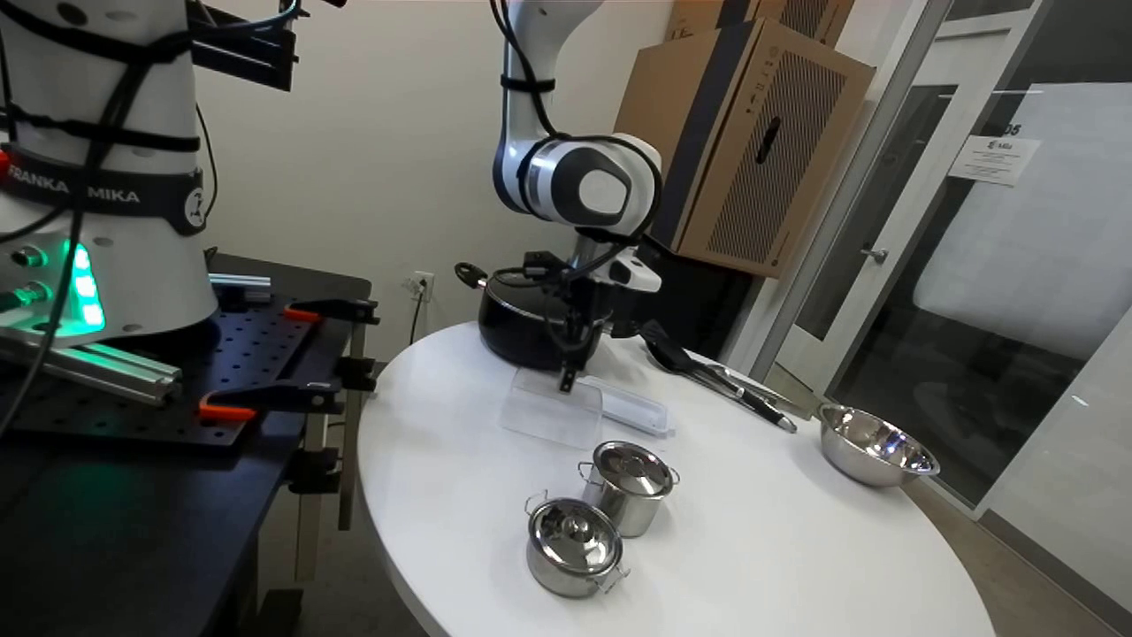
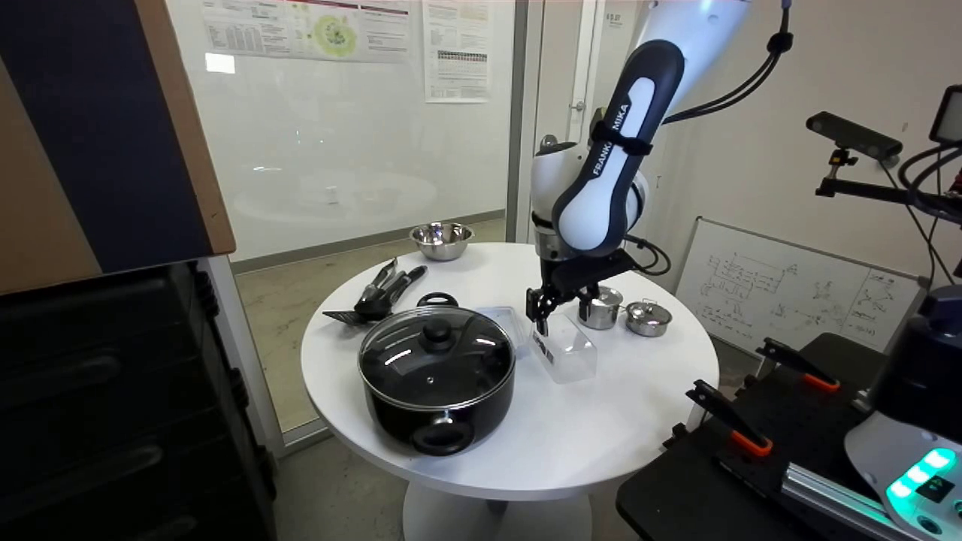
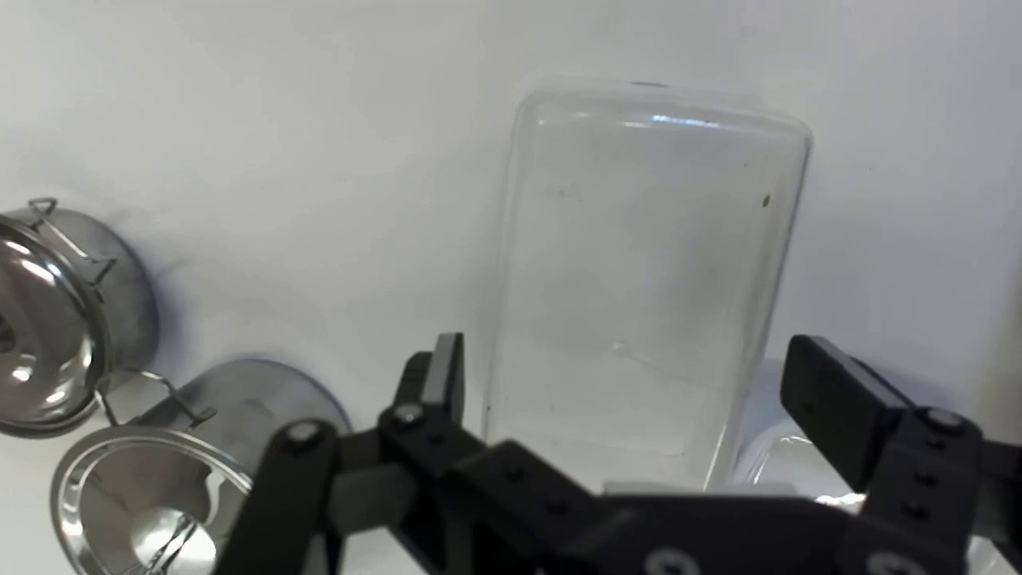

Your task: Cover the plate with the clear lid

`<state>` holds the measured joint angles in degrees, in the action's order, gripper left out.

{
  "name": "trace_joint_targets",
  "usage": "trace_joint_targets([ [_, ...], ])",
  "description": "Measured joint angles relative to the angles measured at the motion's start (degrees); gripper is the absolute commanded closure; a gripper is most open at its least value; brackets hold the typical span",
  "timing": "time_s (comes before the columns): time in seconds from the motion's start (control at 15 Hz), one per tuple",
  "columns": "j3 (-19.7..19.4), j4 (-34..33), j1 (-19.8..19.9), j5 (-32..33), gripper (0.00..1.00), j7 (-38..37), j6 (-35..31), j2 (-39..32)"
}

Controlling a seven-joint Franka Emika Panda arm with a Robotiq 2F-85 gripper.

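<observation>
The clear lid [image 1: 546, 418] is a transparent rectangular cover lying on the white table, also seen in an exterior view [image 2: 577, 362] and in the wrist view [image 3: 639, 239]. The plate, a shallow translucent tray [image 1: 635, 410], lies beside it, closer to the utensils; it also shows in an exterior view [image 2: 506, 321] and partly in the wrist view [image 3: 786, 461], behind a finger. My gripper [image 3: 627, 367] is open and empty, over one end of the lid, its fingers on either side of the lid's width. It also shows in an exterior view [image 2: 562, 315]. Whether a finger touches the lid I cannot tell.
A large black pot [image 2: 436, 376] with a glass lid stands near the tray. Two small steel pots [image 1: 632, 482] [image 1: 575, 544] stand on the lid's other side. Black utensils [image 1: 716, 376] and a steel bowl [image 1: 875, 447] lie farther along the round table [image 1: 752, 548].
</observation>
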<state>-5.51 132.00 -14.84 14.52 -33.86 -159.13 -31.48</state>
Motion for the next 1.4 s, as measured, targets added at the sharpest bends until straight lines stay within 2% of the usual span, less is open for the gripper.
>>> trace_joint_targets([
  [1.33,-1.02,-2.27,-1.23,-2.34,0.00,0.72,-0.13,-4.06],
  [1.4,-1.02,-2.45,-1.24,-2.68,0.05,0.72,-0.13,-4.39],
])
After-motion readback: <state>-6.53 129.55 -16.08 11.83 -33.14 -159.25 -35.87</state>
